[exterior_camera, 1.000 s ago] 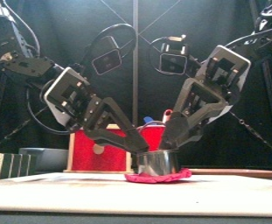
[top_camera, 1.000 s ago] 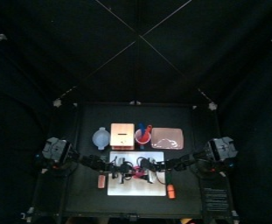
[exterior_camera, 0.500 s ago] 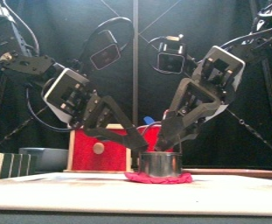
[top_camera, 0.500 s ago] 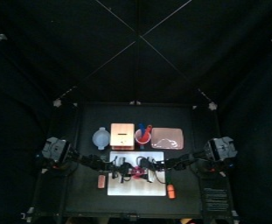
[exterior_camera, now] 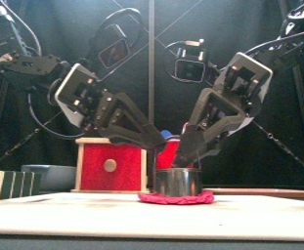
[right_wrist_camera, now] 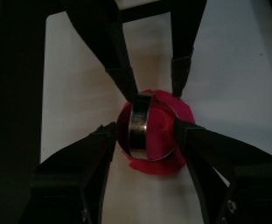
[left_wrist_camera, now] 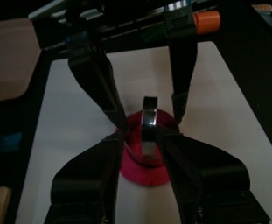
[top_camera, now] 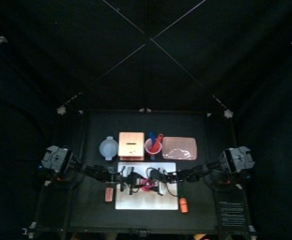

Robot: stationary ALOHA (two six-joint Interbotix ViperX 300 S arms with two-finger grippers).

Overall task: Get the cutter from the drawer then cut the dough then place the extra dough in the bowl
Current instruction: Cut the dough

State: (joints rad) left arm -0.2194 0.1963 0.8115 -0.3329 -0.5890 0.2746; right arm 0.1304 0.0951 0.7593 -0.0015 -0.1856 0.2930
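On the white cutting board (top_camera: 148,202) near the front of the desk (top_camera: 98,122), we see the round metal cutter (exterior_camera: 178,181) standing upright on the flat red dough (exterior_camera: 177,197), whose edge shows all round its base. The left hand (left_wrist_camera: 149,136) reaches in from the left and the right hand (right_wrist_camera: 148,131) from the right. Both slant down to meet over the cutter, and each has its jaws spread open, not gripping it. Behind the board stands the wooden box (exterior_camera: 111,166), its red drawer front facing us. The blue-grey bowl (top_camera: 107,146) sits just left of the box, well apart from the dough.
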